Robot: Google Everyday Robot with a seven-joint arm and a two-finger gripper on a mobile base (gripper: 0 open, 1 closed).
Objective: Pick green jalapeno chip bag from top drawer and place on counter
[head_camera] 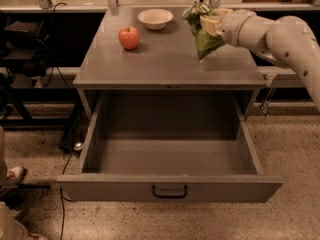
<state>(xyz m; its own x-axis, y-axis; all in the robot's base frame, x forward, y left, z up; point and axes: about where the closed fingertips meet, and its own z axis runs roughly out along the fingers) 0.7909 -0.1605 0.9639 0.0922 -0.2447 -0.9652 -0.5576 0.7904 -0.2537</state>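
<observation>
The green jalapeno chip bag (pixel 203 33) hangs from my gripper (pixel 209 20), which is shut on its top edge. The bag is in the air over the right part of the counter (pixel 165 59), its lower tip just above the surface. My white arm reaches in from the right. The top drawer (pixel 170 156) stands pulled fully open below, with nothing inside it. Its dark pull handle (pixel 169 191) is centred on the front panel.
A red apple (pixel 129 37) sits on the counter's left part. A white bowl (pixel 155 18) stands at the counter's back middle. Dark equipment and cables (pixel 30 69) stand on the left. A person's shoe (pixel 15 175) is at the lower left on the speckled floor.
</observation>
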